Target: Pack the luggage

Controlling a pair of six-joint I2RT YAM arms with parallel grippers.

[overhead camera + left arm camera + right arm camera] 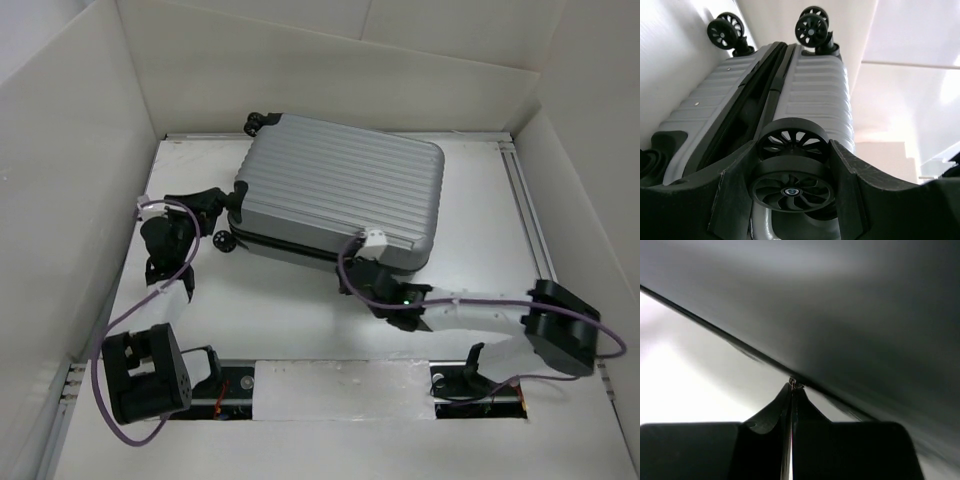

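The luggage [340, 190] is laid flat on the table [300, 320]. One wheel [792, 190] is pinched by the left gripper [793, 150] to steady it. What looks like the zip pull [793, 383] is squeezed by the pressed-together right gripper [791, 391], likely for zipping.

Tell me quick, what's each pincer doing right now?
Left pincer: closed on a wheel of the luggage.
Right pincer: shut against the luggage; pinching anything, cannot tell.

The table [300, 320] is white and flat. One big grey suitcase [340, 190] lies on it, on its side, near the back. Its black wheels [262, 122] point to the left.
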